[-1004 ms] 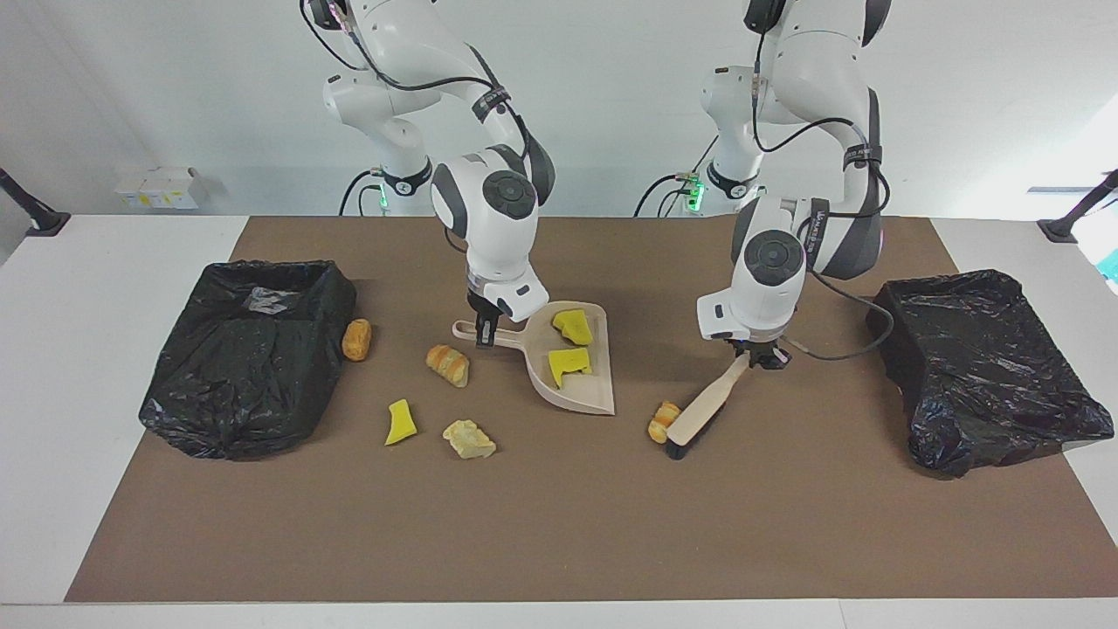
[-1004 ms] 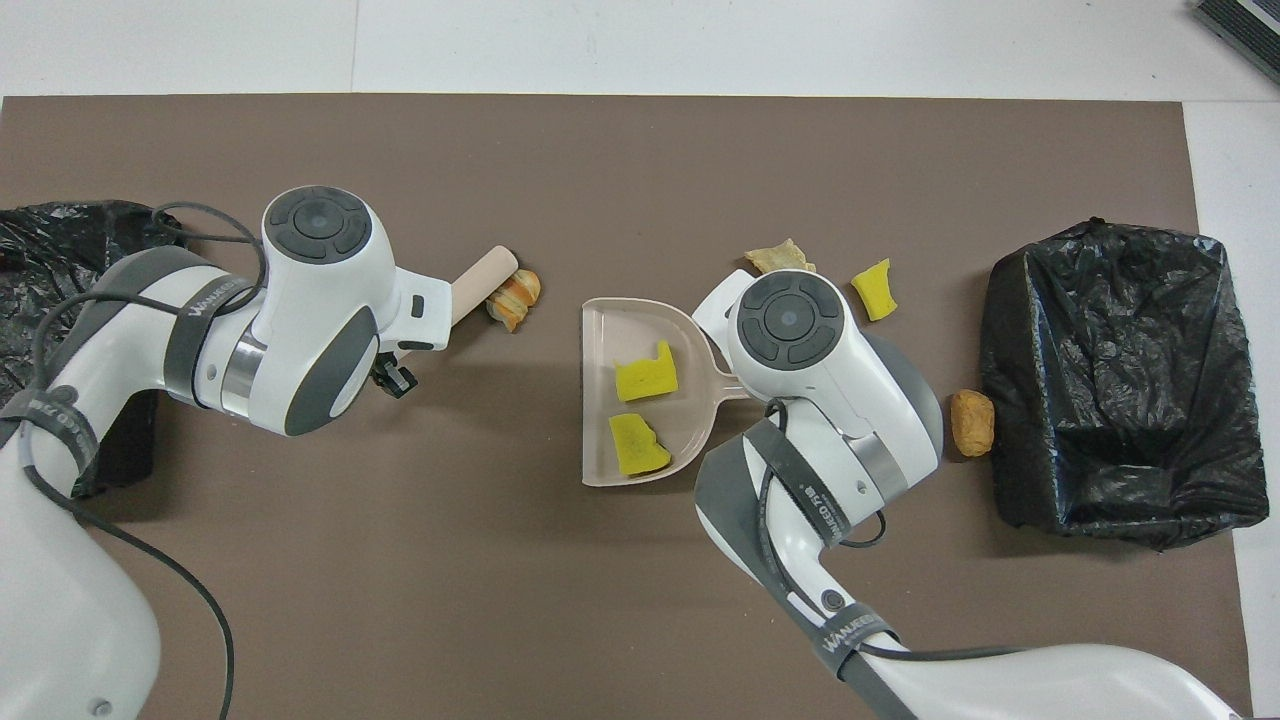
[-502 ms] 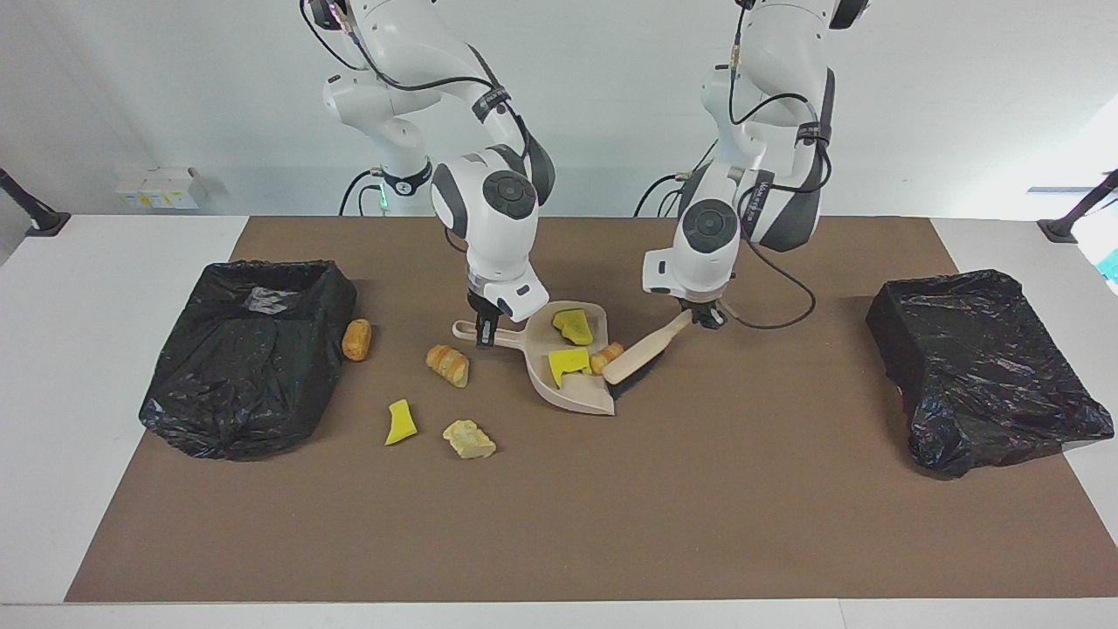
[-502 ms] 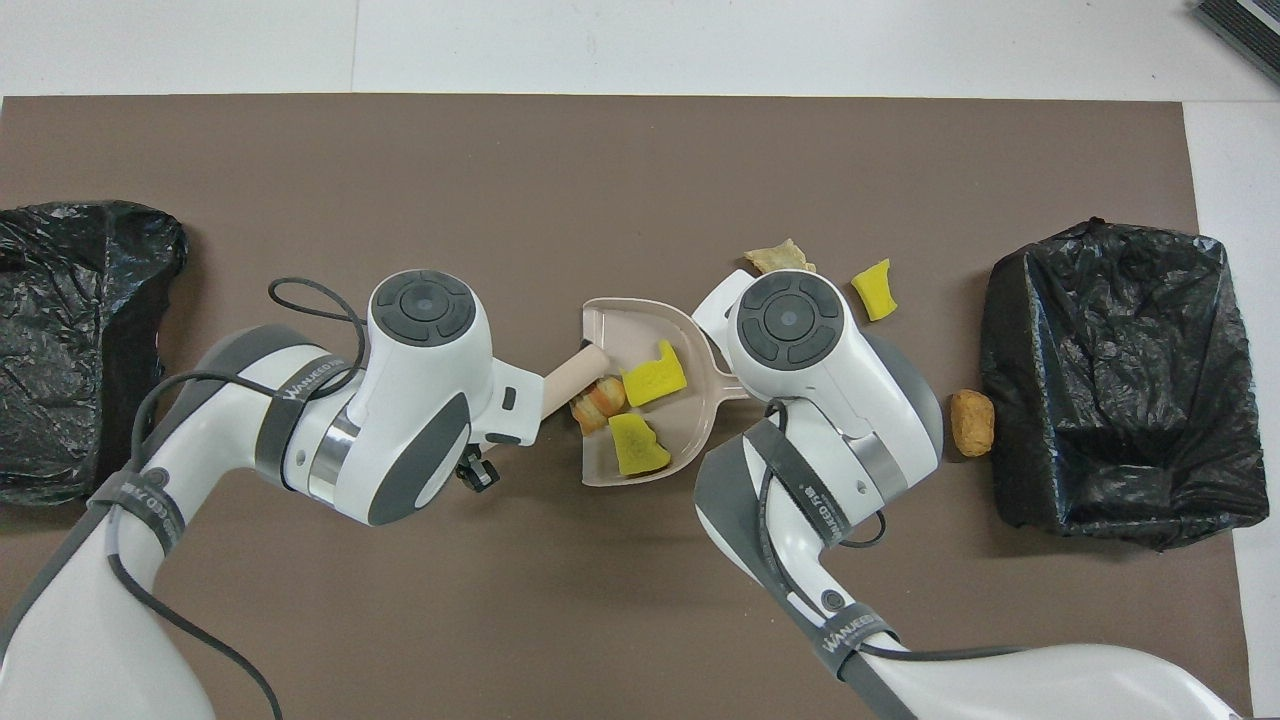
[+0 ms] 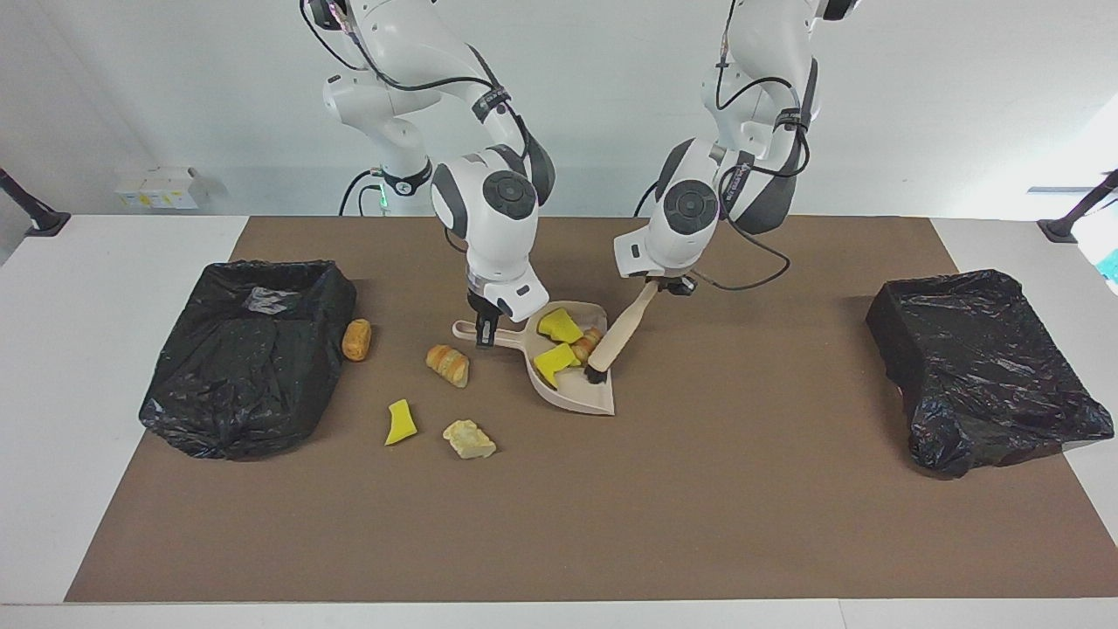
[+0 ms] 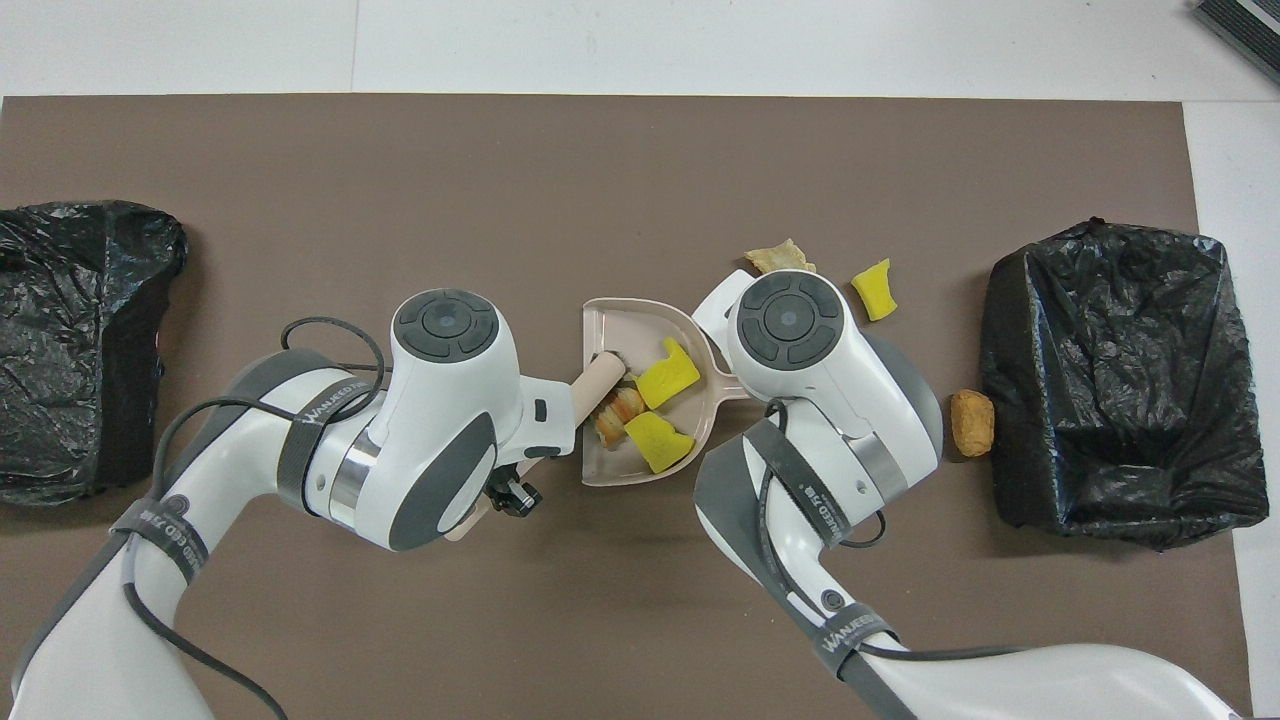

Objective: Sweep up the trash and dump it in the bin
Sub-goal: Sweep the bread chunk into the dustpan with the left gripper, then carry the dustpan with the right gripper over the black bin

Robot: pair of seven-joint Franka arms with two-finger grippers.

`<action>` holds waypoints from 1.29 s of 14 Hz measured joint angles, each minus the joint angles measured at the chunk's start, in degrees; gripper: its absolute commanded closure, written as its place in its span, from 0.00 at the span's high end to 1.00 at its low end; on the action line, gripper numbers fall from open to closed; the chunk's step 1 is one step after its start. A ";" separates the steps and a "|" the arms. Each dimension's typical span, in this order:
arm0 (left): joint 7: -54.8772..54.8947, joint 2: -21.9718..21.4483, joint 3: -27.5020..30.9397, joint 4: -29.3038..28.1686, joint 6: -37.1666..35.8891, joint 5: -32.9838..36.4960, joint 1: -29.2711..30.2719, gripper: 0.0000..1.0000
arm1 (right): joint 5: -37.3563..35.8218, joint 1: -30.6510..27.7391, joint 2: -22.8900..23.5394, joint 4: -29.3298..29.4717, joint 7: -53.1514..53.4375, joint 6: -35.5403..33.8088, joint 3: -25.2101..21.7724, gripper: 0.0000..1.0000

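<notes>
Trash: three scraps in dustpan (image 5: 572, 384) (two yellow sponges (image 5: 559, 325), one pastry (image 5: 585, 342)); four lay loose on mat (image 5: 559, 524), toward right arm's end, pan's closed back and handle facing them, mouth facing away. Brush (image 5: 616, 336) head sat inside pan mouth, handle slanting up to left gripper (image 5: 659, 284), clamped on it. Right gripper (image 5: 483, 330) clamped on pan handle, nearer loose scraps. Bin (image 5: 249, 349) beside them; second bin (image 5: 987, 367) at left arm's end; contents of both not discernible.
</notes>
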 measured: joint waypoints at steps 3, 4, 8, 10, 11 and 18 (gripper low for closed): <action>-5.93 -2.46 0.27 0.03 -1.54 -0.55 0.05 0.00 | 0.00 0.00 0.00 0.01 0.00 0.00 0.00 0.00; -8.11 -3.58 0.29 0.02 -2.40 -0.61 0.06 0.00 | 0.00 0.00 0.00 0.03 0.00 0.00 0.00 0.00; -18.71 -7.20 0.03 -0.08 -6.09 -0.81 -0.99 0.00 | 0.05 -0.20 -0.04 0.30 0.00 -0.05 -0.01 0.00; -24.97 -9.15 -0.05 -0.21 -7.84 -0.86 -3.30 0.00 | 0.04 -0.41 -0.32 0.74 0.00 -0.56 -0.13 0.00; -26.68 -10.25 -0.09 -0.54 -8.73 -0.86 -4.29 0.00 | 0.04 -0.71 -0.61 1.12 0.00 -1.30 -0.17 0.00; -39.03 -20.67 -0.29 -10.95 -3.59 -1.02 -11.86 0.00 | 1.04 -7.46 -4.75 4.39 -1.65 -6.33 -0.27 0.00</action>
